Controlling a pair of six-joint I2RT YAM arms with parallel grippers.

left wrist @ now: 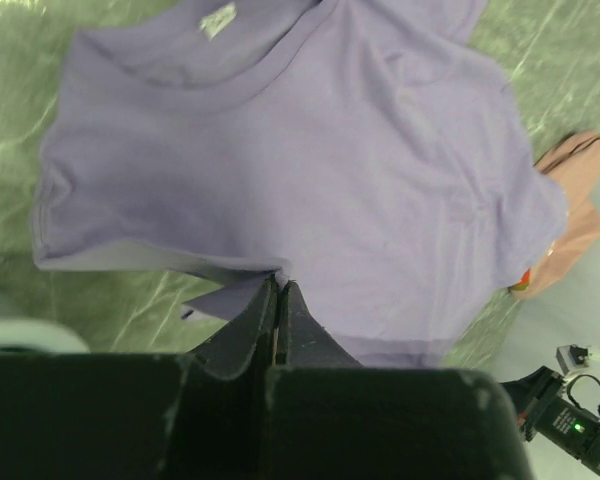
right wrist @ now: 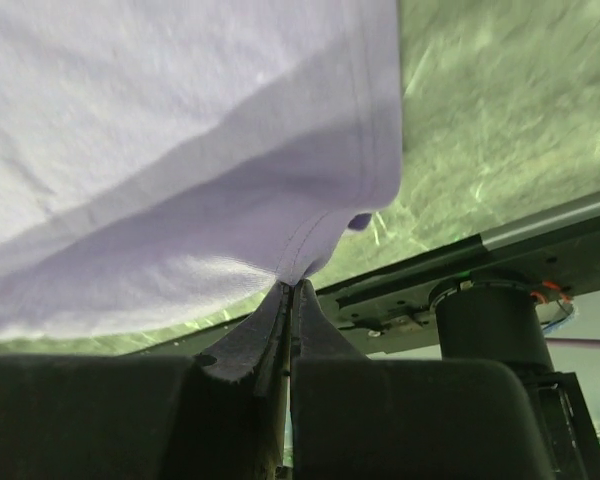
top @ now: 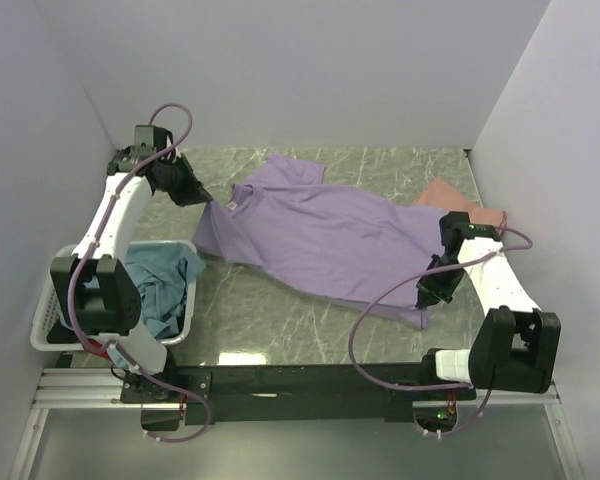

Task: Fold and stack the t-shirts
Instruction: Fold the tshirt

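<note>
The lavender-purple t-shirt (top: 320, 235) lies spread across the middle of the green marbled table, collar toward the left. My left gripper (top: 208, 200) is shut on its sleeve edge at the left; the wrist view shows the tips (left wrist: 280, 285) pinching a fold of the purple cloth (left wrist: 300, 150). My right gripper (top: 430, 298) is shut on the hem corner at the near right. There the stitched hem (right wrist: 360, 120) hangs lifted from the closed tips (right wrist: 292, 283). A salmon-pink t-shirt (top: 450, 195) lies at the back right, partly under the purple one. A teal-blue t-shirt (top: 165, 280) sits in the basket.
The white slatted basket (top: 55, 310) stands at the near left beside the left arm. White walls close in the table on three sides. A black rail (top: 310, 380) with both arm bases runs along the near edge, and the right wrist view shows that rail (right wrist: 460, 270).
</note>
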